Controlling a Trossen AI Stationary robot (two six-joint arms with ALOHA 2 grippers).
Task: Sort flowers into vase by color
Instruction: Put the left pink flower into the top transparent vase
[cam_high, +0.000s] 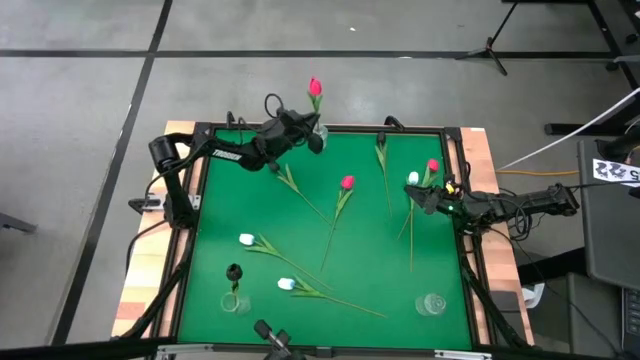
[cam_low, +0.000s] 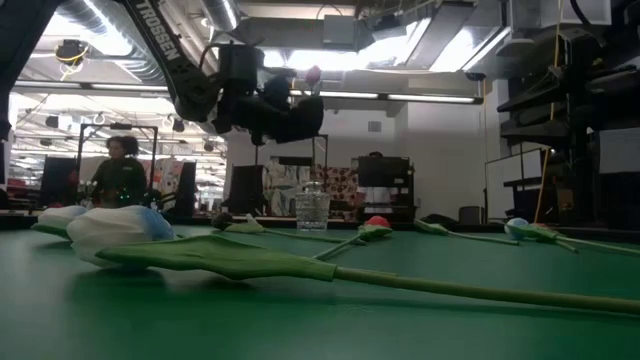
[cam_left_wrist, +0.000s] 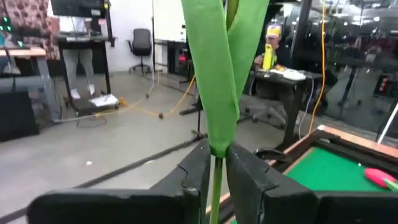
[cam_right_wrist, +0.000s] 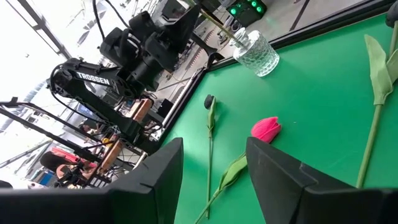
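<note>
While the left gripper (cam_high: 300, 125) pinches a pink tulip's (cam_high: 315, 87) stem upright above the far vase (cam_high: 320, 131) (presumably to drop it in), the right gripper (cam_high: 425, 196) waits half-open and empty near another pink tulip (cam_high: 432, 166).

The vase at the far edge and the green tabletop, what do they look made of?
The vase: clear glass or hard plastic, see-through with a faceted, glinting wall. The tabletop: probably felt or similar matte fabric, even green without glare in the high view, though faintly sheeny in the low one.
</note>
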